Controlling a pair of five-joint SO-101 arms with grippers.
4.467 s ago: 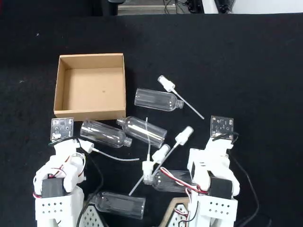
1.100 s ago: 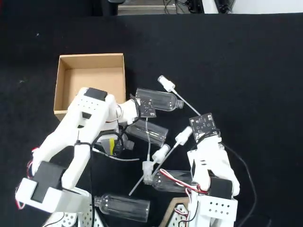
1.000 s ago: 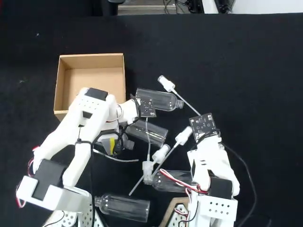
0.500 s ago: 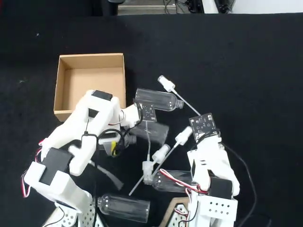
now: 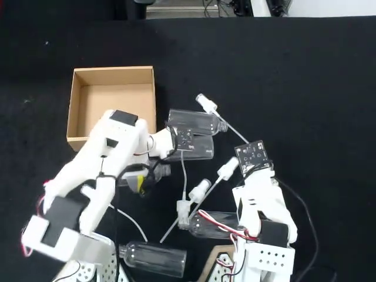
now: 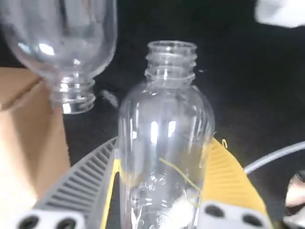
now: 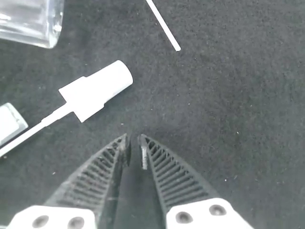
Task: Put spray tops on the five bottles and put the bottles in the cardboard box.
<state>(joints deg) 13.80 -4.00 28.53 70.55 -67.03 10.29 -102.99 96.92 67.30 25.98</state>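
Note:
My left gripper (image 6: 164, 152) is shut on a clear open-necked bottle (image 6: 164, 124), its yellow-padded jaws on either side of the body. In the high view it (image 5: 148, 174) sits just off the near right corner of the cardboard box (image 5: 111, 106). Two more bottles (image 5: 194, 122) (image 5: 192, 147) lie side by side beyond it. Another bottle (image 5: 154, 258) lies at the front, and one (image 5: 208, 226) lies against the right arm (image 5: 261, 205). My right gripper (image 7: 134, 149) is shut and holds nothing, close to a white spray top (image 7: 95, 95) on the cloth.
Loose spray tops with long tubes lie between the arms (image 5: 228, 167) (image 5: 200, 189) (image 5: 183, 208), and another (image 5: 205, 104) rests behind the bottles. A thin white tube (image 5: 126, 214) trails beside the left arm. Black cloth (image 5: 305, 88) covers the table.
The left arm came out from its rest pose and closed on a bottle by the box. A neighbouring bottle was pushed back against the rear one. The right arm kept still over the last second.

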